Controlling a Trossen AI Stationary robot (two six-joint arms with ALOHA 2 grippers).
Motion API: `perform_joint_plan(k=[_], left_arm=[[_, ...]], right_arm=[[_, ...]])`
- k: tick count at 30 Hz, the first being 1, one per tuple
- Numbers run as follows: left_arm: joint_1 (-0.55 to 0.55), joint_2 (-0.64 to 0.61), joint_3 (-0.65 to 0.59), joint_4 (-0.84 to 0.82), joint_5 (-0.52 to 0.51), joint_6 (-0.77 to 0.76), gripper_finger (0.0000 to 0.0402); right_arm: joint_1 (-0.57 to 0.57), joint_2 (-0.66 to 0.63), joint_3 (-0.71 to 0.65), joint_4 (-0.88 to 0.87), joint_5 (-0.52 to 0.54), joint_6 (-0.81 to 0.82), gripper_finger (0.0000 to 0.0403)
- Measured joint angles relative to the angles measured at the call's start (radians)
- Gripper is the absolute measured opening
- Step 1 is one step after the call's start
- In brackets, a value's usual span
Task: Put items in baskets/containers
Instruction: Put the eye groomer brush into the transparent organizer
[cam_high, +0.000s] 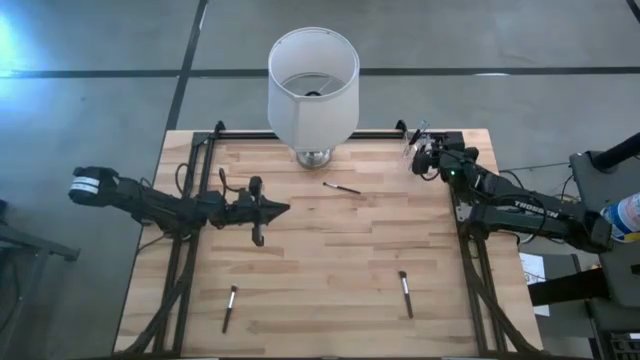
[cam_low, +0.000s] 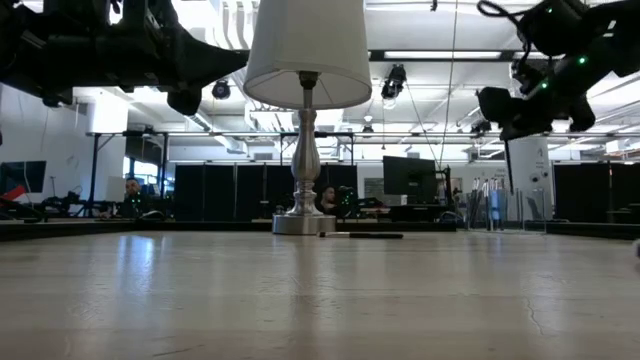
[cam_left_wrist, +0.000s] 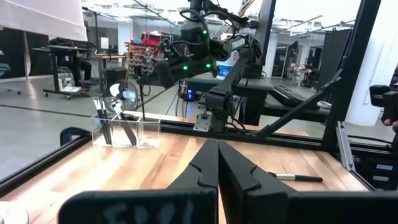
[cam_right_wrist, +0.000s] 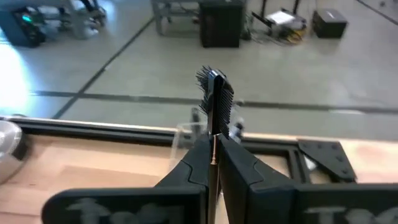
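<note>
1. We see the lampshade (cam_high: 313, 85) on its base at the middle of the table's (cam_high: 330, 300) far edge.
2. The clear cup (cam_left_wrist: 124, 130) sits at the far right corner, with several brushes standing in it.
3. One brush (cam_high: 342, 187) lies on the table just before the lamp base.
4. Another brush (cam_high: 229, 308) lies near the near edge, left of centre; a third brush (cam_high: 406, 294) lies near that edge toward the right.
5. The left gripper (cam_high: 283, 210) hangs over the table's left half; the right gripper (cam_high: 424, 160) is above the cup.

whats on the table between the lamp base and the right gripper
One makeup brush lies just right of the lamp base; otherwise bare wood up to the right gripper, per the high view.
</note>
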Motion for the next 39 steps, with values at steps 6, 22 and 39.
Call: perform_joint_plan(k=[6, 22, 39], left_arm=[[0.000, 0.000, 0.000, -0.001, 0.011, -0.008, 0.0000], [0.000, 0.000, 0.000, -0.004, 0.020, -0.029, 0.0000], [0.000, 0.000, 0.000, -0.005, 0.020, -0.029, 0.0000]], right_arm=[[-0.069, 0.003, -0.029, -0.009, -0.117, 0.090, 0.0013], [-0.176, 0.002, -0.078, -0.026, -0.320, 0.208, 0.0013], [-0.191, 0.130, -0.075, -0.046, -0.327, 0.235, 0.0055]])
